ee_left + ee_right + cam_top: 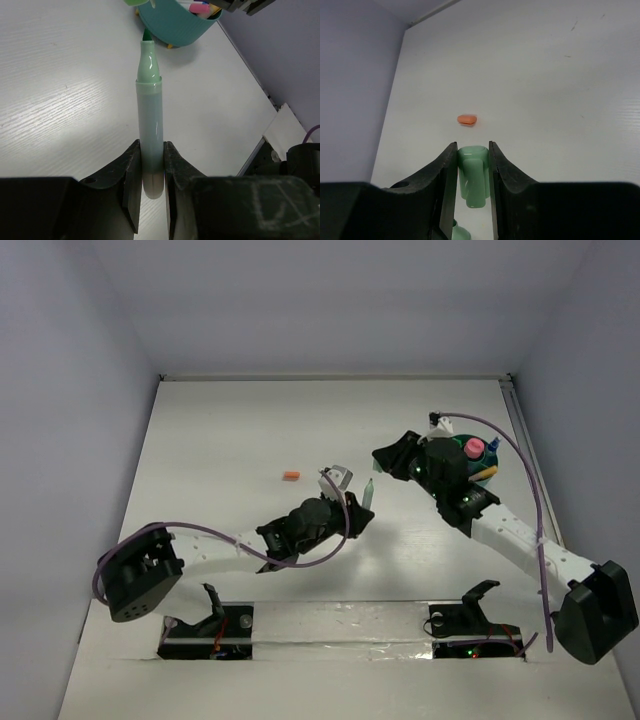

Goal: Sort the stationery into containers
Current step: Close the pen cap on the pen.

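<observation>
Left gripper (151, 146) has its jaws clamped on the very tail of the pale-green marker (150, 115), with most of the barrel sticking out past the fingers. The marker is out over the table (60, 100), between the two arms and a little short of the teal tub (172, 30).

Its long axis runs across the fingers. The bare green tip leads and points toward the right gripper, and the blunt end is buried in the grip. From the top camera it reads as pointing away from the arm bases with a slight lean.

Right gripper (472, 146) is squeezed onto a pale-green cap (472, 175), and I can't tell which way the cap's mouth faces. A small orange cap (467, 119) lies loose on the table beyond it.

My first worry is that tail-only hold. It's a long lever, so any sideways push from the cap or the tub rim could swing the marker in the jaws or pop it free.

My second is the exposed tip, which would leave ink on the table or tub wall if it dipped.

My third is how close the two wrists are working: a capping attempt that's slightly off line could knock the fingers together and lose the cap
</observation>
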Robot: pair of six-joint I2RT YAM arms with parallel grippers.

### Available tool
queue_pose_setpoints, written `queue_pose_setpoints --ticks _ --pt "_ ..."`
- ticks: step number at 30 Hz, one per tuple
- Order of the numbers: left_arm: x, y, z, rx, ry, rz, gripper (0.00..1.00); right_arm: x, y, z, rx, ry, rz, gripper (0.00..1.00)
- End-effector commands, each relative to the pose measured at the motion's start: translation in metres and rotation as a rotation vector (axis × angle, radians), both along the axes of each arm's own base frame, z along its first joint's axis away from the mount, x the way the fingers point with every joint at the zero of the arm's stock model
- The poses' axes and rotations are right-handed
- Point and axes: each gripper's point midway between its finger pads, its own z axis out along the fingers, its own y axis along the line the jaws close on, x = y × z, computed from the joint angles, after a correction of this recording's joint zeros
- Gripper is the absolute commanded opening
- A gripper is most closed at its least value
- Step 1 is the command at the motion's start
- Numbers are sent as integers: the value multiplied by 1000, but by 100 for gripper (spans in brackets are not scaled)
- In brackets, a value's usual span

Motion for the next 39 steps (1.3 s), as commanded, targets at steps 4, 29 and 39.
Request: queue_pose_setpoints --ticks 4,29,39 --pt "6 -13 28 -42 -50 -5 0 -5 3 23 52 -74 10 0" --pt "10 -22 28 -47 -55 -8 0 -16 2 25 33 -98 7 0" --pt "15 -22 41 -40 -93 5 0 -22 8 14 16 -87 26 0"
